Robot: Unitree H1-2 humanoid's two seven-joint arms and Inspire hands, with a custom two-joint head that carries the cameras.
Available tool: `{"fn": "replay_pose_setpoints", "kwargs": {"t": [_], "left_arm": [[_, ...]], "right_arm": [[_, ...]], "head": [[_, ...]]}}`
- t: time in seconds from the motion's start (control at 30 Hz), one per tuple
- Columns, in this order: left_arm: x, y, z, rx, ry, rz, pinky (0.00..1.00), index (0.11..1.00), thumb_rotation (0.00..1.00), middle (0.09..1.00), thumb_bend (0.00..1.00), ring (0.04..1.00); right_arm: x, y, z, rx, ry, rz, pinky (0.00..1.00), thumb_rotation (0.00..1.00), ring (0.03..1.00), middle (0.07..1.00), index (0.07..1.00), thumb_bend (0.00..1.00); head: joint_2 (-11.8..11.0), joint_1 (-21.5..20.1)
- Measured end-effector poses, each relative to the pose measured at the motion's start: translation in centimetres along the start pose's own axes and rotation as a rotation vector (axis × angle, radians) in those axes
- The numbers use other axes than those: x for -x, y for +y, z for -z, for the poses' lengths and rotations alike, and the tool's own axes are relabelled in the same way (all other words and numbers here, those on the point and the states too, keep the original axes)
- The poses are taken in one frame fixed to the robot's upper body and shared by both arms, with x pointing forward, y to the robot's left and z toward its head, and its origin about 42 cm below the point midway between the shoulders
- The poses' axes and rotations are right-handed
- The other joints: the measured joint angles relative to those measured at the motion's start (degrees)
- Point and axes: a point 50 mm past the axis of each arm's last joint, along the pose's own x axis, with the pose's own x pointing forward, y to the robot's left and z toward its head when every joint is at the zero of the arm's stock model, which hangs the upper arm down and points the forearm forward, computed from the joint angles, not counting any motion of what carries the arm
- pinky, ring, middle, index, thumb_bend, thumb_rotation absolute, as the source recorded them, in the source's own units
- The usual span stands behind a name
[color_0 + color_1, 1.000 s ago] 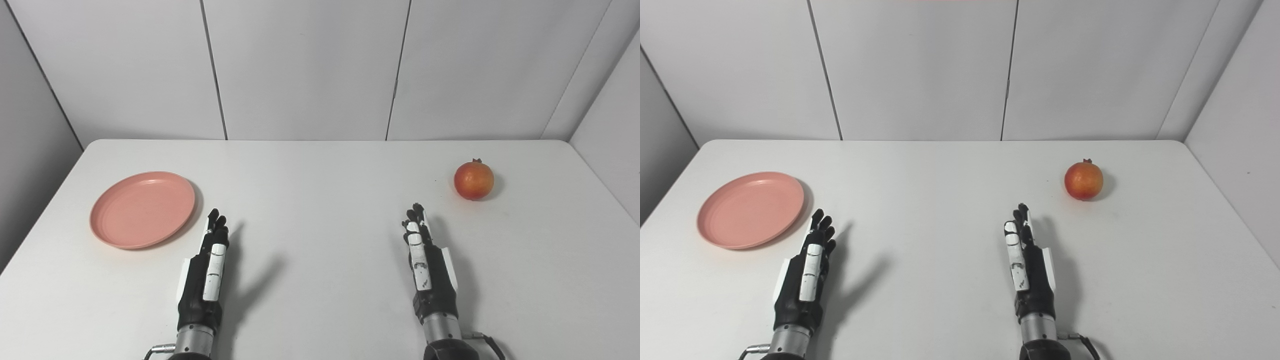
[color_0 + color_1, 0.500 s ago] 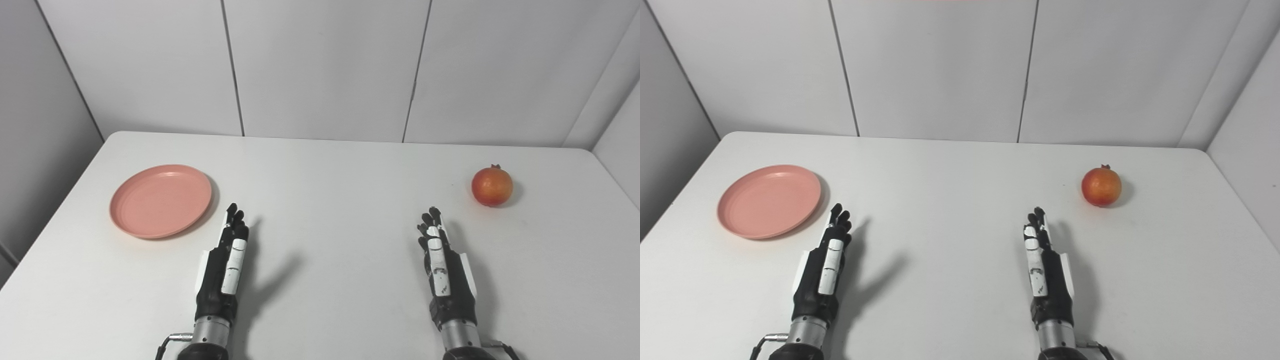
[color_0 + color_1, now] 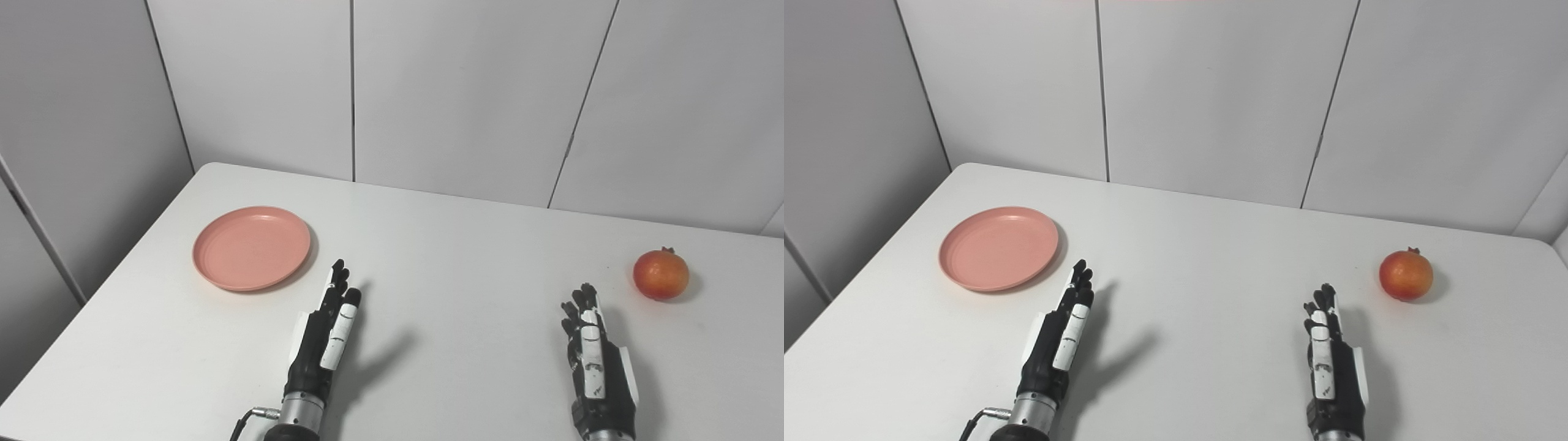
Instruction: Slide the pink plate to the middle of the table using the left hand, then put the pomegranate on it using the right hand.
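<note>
The white table (image 3: 465, 245) carries only two things. The pink plate (image 3: 252, 247) lies flat toward its left side, empty, with bare tabletop between it and the middle. The pomegranate (image 3: 661, 274) sits upright far over on the right, its crown pointing up, well apart from the plate. Grey wall panels (image 3: 459, 98) close in behind the table and along the left. Nothing lies between either hand and the thing nearest it.

The left hand (image 3: 324, 334) is near the plate's lower right rim but not touching it; its fingers (image 3: 339, 277) are stretched out straight and close together, pointing away from the robot, and it holds nothing. The right hand (image 3: 593, 355) is below and left of the pomegranate, clear of it, fingers likewise extended and empty. Both hands seem to hover just above the tabletop, edge-on, though from this angle contact with the surface cannot be ruled out.
</note>
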Motion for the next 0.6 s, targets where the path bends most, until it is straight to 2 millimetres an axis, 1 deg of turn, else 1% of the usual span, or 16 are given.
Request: {"fn": "replay_pose_setpoints", "kwargs": {"t": [0.07,0.17,0.23,0.5,0.6], "left_arm": [[-0.04,-0.11,0.02,0.001,-0.005,0.003,0.99,1.0,0.99,0.99,0.64,0.997],[-0.1,-0.19,0.08,0.002,-0.006,0.005,0.98,1.0,0.99,0.988,0.65,0.991],[-0.14,-0.24,0.11,0.002,-0.006,0.006,0.98,1.0,0.99,0.986,0.66,0.99],[-0.51,-0.64,0.15,0.005,-0.018,0.02,0.98,1.0,0.99,0.987,0.65,0.99],[-0.66,-0.81,0.1,0.012,-0.028,0.026,0.98,1.0,0.98,0.987,0.65,0.989]], "right_arm": [[0.0,-0.05,0.1,0.001,0.001,0.0,1.0,0.96,0.974,0.992,1.0,0.67],[-0.01,-0.13,0.28,0.003,0.002,0.0,1.0,0.97,0.975,0.993,1.0,0.67],[-0.04,-0.17,0.28,0.005,-0.009,-0.001,1.0,0.97,0.973,0.993,1.0,0.68],[-0.19,-0.18,0.3,0.005,-0.021,-0.002,1.0,0.94,0.972,0.992,1.0,0.7],[-0.25,-0.14,0.31,0.004,-0.022,-0.003,1.0,0.95,0.973,0.993,1.0,0.71]], "head": [[-0.96,0.09],[-1.41,0.18],[-2.19,0.0],[-3.07,-0.17],[-3.25,-0.26]]}}
